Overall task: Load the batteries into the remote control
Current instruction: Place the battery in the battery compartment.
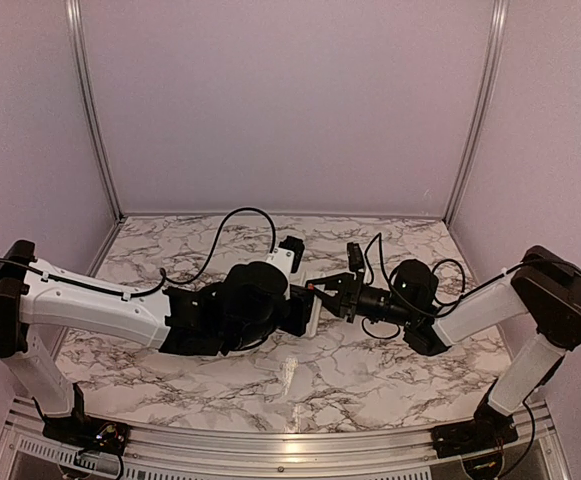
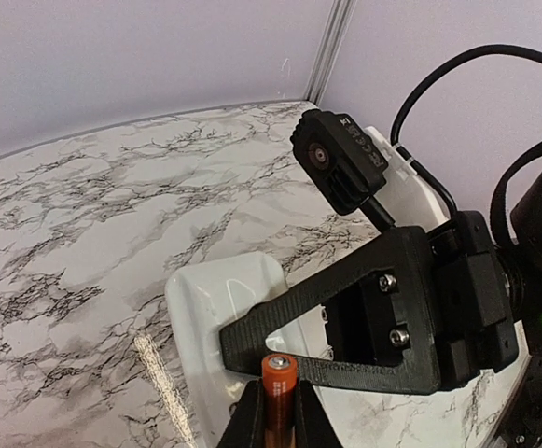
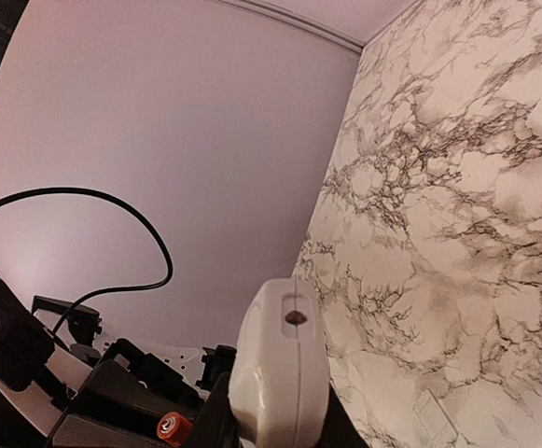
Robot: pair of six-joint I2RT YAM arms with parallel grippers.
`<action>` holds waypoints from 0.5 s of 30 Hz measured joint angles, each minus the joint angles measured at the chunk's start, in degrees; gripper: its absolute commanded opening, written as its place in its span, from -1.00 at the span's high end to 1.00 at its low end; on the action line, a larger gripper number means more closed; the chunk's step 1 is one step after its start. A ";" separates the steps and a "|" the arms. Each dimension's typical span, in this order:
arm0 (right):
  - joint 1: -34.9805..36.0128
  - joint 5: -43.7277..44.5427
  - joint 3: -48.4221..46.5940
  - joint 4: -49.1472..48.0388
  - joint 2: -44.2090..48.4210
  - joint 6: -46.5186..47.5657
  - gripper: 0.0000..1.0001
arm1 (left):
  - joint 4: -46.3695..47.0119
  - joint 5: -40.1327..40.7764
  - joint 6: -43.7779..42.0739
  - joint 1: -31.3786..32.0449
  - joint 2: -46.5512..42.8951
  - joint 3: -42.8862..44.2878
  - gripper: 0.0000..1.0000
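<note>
We saw both arms reaching inward to mid-frame in the top view, wrists facing each other. The left gripper was pinched on a battery; the right gripper was clamped on the remote control, the two grippers' tips close together.

- Left arm: white shells between bulky black joints.
- Right arm: the same white links, with a rounded black elbow housing.
- Black cables loop off the wrists.
- Right pincer: black, with a flat open-frame finger fastened by silver screws.
- Boxy black wrist camera with faint lettering.
</note>
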State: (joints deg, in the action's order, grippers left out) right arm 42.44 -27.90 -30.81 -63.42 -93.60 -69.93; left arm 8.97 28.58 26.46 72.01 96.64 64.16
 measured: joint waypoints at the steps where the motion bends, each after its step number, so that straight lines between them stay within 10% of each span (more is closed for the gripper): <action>1: 0.09 0.00 0.00 -0.24 -0.15 -0.31 1.00 | 0.00 0.11 -0.02 0.00 0.24 0.22 0.89; 15: 0.15 0.28 0.00 -1.25 -0.90 -1.92 1.00 | 0.02 0.42 0.52 0.11 1.57 0.61 0.62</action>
State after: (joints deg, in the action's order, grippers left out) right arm 42.59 -27.62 -30.81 -64.66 -94.50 -71.85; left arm 8.99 28.99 26.98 72.12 98.21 64.77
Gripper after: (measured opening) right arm 0.195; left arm 0.151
